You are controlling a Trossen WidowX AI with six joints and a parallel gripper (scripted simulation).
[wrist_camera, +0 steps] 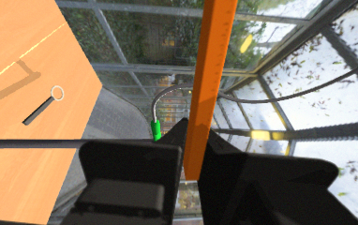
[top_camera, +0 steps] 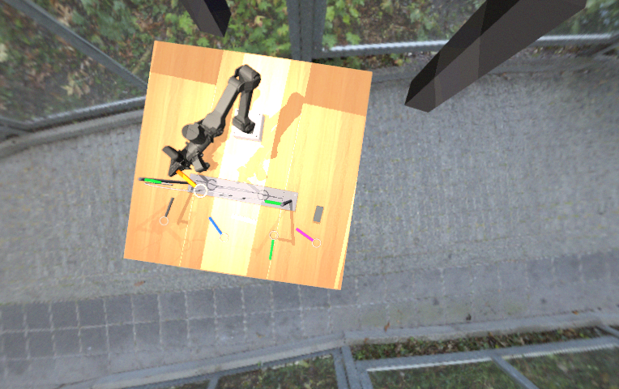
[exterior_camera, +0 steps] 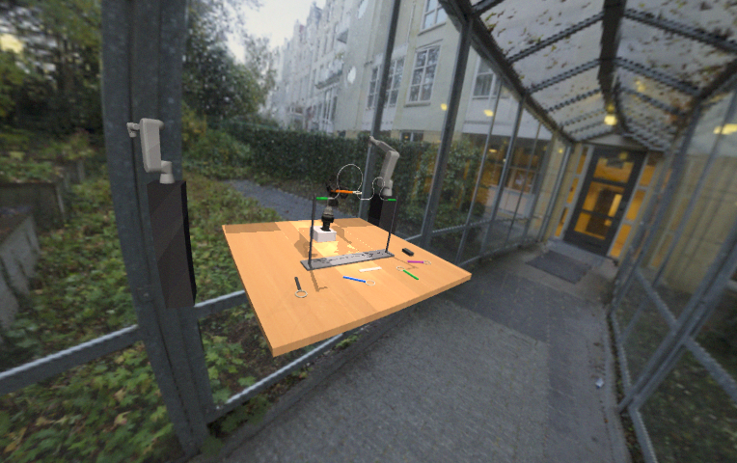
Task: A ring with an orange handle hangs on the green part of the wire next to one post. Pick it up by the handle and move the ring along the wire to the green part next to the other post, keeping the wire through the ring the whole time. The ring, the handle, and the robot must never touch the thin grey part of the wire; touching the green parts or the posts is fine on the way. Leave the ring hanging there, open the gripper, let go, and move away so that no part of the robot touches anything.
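Note:
My gripper [top_camera: 177, 172] [wrist_camera: 189, 123] is shut on the orange handle [top_camera: 187, 178] [exterior_camera: 344, 191] [wrist_camera: 207, 70]. The ring [top_camera: 200, 197] is at the handle's far end, above the base plate's left part and well to the right of the left green part [top_camera: 152, 181] [exterior_camera: 321, 198] [wrist_camera: 156, 130]. The right green part [top_camera: 273, 202] [exterior_camera: 392, 199] is by the right post [exterior_camera: 390, 229]. The curved grey wire [exterior_camera: 349, 164] [wrist_camera: 261, 101] rises in a tall loop, then dips and rises again. The wire's passage through the ring and any contact are too small to tell. The wrist view does not show the ring.
The left post [exterior_camera: 311, 234] and right post stand on a grey base plate [exterior_camera: 349, 261]. On the table lie black [top_camera: 169, 207] [wrist_camera: 38, 112], blue [top_camera: 215, 225], green [top_camera: 271, 250] and magenta [top_camera: 305, 234] ring tools, a dark block [top_camera: 318, 214] and a white bar [exterior_camera: 369, 268].

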